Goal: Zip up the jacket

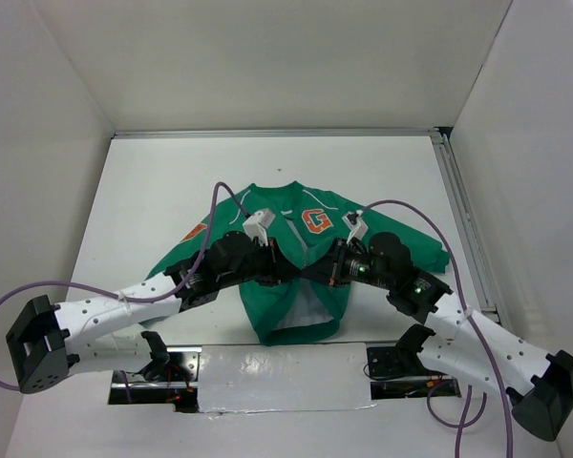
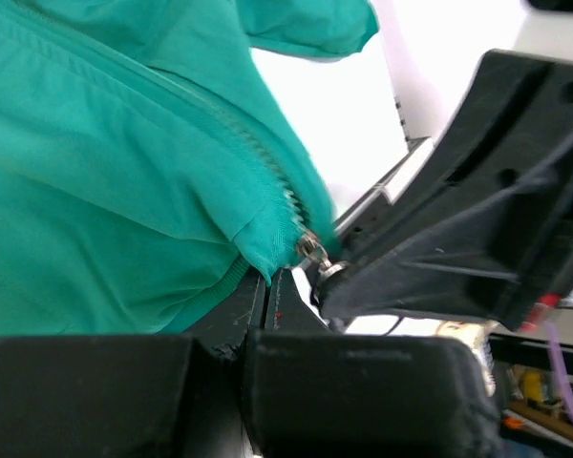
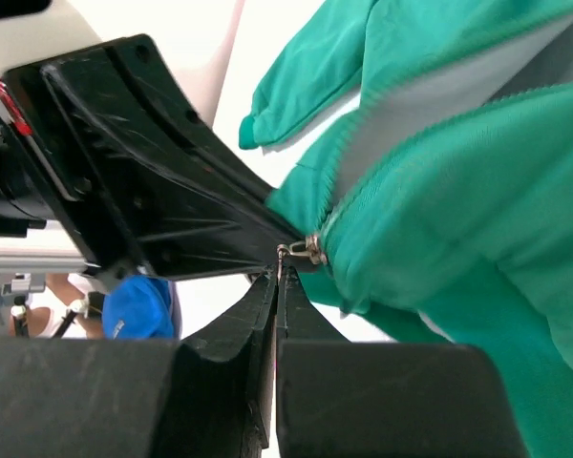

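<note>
The green jacket (image 1: 279, 315) lies on the white table (image 1: 153, 191), its orange "G" patch (image 1: 316, 221) showing and its open front lifted by my grippers. My left gripper (image 1: 291, 270) (image 2: 267, 277) is shut, pinching the jacket's green edge (image 2: 258, 250) just beside the metal zipper slider (image 2: 313, 252). My right gripper (image 1: 321, 272) (image 3: 279, 277) faces it tip to tip. It is shut on the thin zipper pull (image 3: 284, 256), which hangs from the slider (image 3: 312, 250). The zipper teeth (image 2: 229, 129) run up and away from the slider.
White walls close in the table on three sides. A metal rail (image 1: 463, 219) runs along the right edge. Purple cables (image 1: 430, 224) loop over both arms. A white panel (image 1: 277, 377) covers the near edge between the arm bases.
</note>
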